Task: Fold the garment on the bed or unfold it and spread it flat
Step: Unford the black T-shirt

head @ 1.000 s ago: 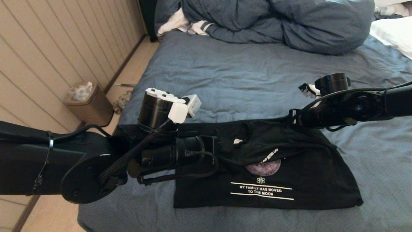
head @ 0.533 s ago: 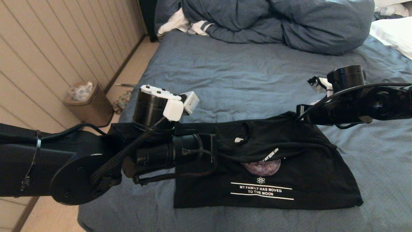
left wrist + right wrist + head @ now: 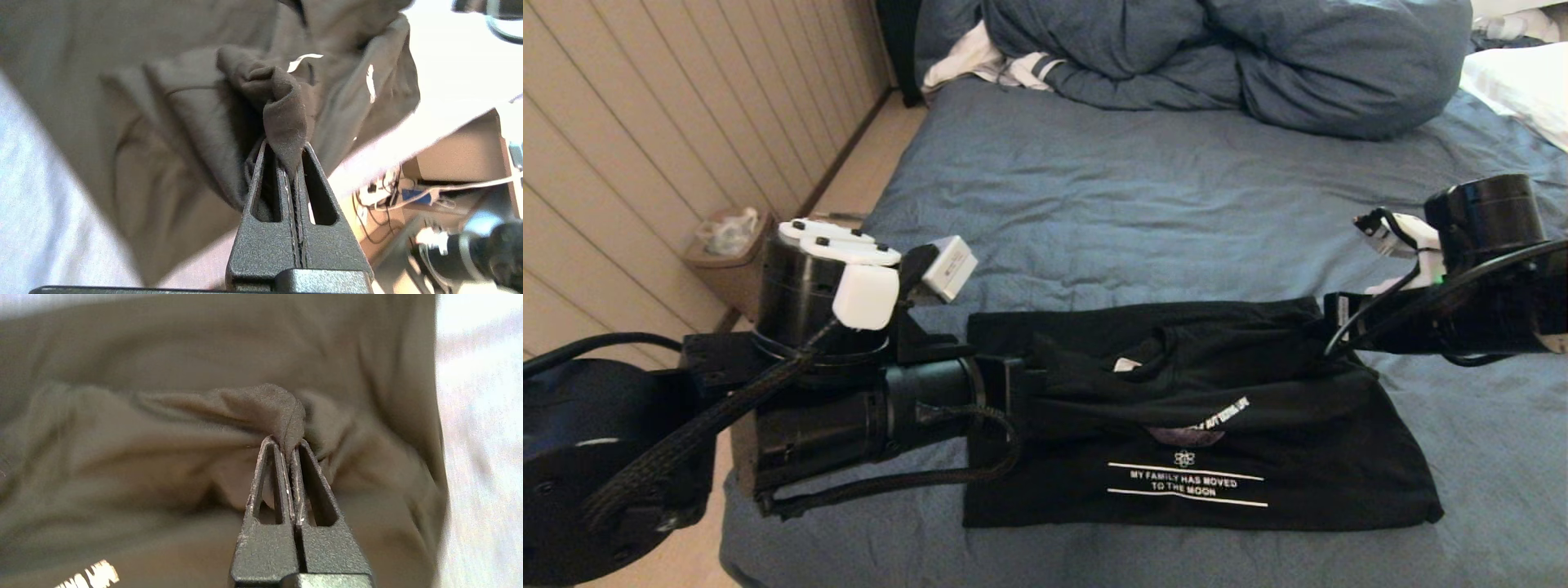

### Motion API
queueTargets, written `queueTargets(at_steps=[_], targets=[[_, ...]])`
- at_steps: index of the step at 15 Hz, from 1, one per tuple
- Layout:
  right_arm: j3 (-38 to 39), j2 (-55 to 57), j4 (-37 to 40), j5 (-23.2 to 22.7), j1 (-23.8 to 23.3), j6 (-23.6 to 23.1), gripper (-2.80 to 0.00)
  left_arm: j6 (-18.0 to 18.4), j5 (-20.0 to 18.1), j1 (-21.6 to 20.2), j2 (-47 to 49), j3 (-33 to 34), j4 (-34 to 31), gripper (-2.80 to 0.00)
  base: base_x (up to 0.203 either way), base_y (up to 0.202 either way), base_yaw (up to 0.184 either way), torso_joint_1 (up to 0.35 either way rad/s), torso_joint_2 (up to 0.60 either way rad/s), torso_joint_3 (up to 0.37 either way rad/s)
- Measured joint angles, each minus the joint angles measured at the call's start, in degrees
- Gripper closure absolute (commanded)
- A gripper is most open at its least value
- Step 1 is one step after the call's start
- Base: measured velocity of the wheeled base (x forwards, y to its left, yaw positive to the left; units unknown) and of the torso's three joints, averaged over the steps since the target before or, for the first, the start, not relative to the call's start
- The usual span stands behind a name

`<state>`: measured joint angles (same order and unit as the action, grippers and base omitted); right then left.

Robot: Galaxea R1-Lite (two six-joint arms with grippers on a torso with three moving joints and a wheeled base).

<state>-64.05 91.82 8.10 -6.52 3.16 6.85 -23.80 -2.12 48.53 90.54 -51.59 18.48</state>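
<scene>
Black cylindrical arm links with white plastic caps and black braided cables; left gripper point(image 3: 291, 163) and right gripper point(image 3: 291, 457) with textured black slotted fingers point(image 3: 261, 196).

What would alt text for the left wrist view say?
The robot's left hand is shut on a bunched fold of the black T-shirt, pinched between its two dark fingers. The shirt drapes over the pale bed; a small white label shows on it.

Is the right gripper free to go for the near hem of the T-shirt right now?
Probably not: the right gripper is shut on a pinch of the T-shirt, as is the left gripper. It must let go first; the hem itself lies uncovered.
</scene>
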Motion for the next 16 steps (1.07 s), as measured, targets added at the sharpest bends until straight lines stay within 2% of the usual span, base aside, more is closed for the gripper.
queueTargets(at_steps=[6, 11, 15, 16], targets=[[6.6, -13.4, 17.2, -0.2, 0.3, -2.8, 0.0, -0.7, -0.4, 3.3, -7.4, 10.0, -4.1, 0.0, 0.0, 0.0, 0.0, 0.0, 0.0, 0.0], [15.1, -18.7, 17.5, -0.1, 0.6, -4.0, 0.0, -3.7, -0.6, 8.2, -8.4, 15.2, -3.8, 0.0, 0.0, 0.0, 0.0, 0.0, 0.0, 0.0], [19.5, -19.8, 17.2, -0.2, 0.8, -4.2, 0.0, -4.2, -0.8, 10.0, -8.2, 17.2, -3.8, 0.0, 0.0, 0.0, 0.0, 0.0, 0.0, 0.0], [20.0, -19.9, 17.2, -0.2, 0.8, -4.2, -2.8, -4.2, -0.9, 10.3, -8.1, 17.5, -3.8, 0.0, 0.0, 0.0, 0.0, 0.0, 0.0, 0.0]])
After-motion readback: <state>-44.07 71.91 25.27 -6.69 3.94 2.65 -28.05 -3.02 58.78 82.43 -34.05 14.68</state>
